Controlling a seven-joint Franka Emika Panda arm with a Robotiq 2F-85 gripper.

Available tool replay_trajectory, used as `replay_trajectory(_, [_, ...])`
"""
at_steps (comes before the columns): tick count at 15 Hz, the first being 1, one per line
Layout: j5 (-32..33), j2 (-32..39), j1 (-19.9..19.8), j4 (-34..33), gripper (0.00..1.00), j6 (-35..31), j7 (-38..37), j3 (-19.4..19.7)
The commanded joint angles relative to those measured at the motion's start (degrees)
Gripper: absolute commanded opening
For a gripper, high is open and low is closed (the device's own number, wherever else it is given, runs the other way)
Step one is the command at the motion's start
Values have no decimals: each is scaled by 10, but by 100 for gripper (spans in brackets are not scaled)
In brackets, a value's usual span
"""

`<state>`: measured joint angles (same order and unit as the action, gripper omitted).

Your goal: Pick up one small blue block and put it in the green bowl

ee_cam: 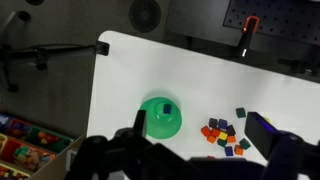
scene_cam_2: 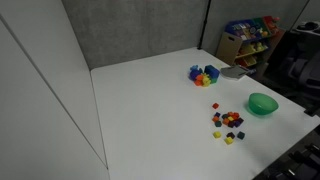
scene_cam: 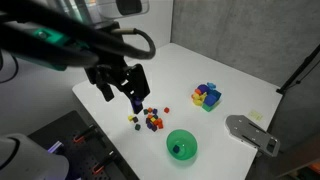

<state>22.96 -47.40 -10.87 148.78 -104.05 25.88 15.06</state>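
Apparently the main work is done: a small blue block [ee_cam: 168,108] sits inside the green bowl [ee_cam: 150,126], showing as a dark speck on its floor in the wrist view. In an exterior view the green bowl [scene_cam: 171,141] carries the same dark speck. The gripper [scene_cam: 121,96] hangs open and empty above the desk [scene_cam: 230,70], its two fingers spread wide with nothing between them. It is over the scatter of tiny cubes [scene_cam: 148,119] that lies just beside the bowl. By my reading, only pulling the arm clear is left, though the speck is too small to be sure of.

The bowl is round, smooth and glossy, a bright plastic-looking green with a gently curved wall. The tiny cubes are hard-edged, in red, orange, yellow and blue, loosely heaped with some touching. Farther off stands a cluster of larger multicoloured blocks [scene_cam: 207,96], chunky and packed together. The desk is a flat, matte white sheet.
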Motion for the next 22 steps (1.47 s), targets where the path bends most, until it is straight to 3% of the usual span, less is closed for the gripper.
replay_trajectory(1, [5,-1,9,-2,100,4,-5,6])
replay_trajectory(5, [5,-1,9,-2,100,4,-5,6])
replay_trajectory(11, [-37,59,48,-19,100,-34,-34,-2])
replay_trajectory(16, [-94,144,82,-34,100,-102,-63,-19])
replay_trajectory(22, [-143,257,91,-21,100,-207,-95,-50])
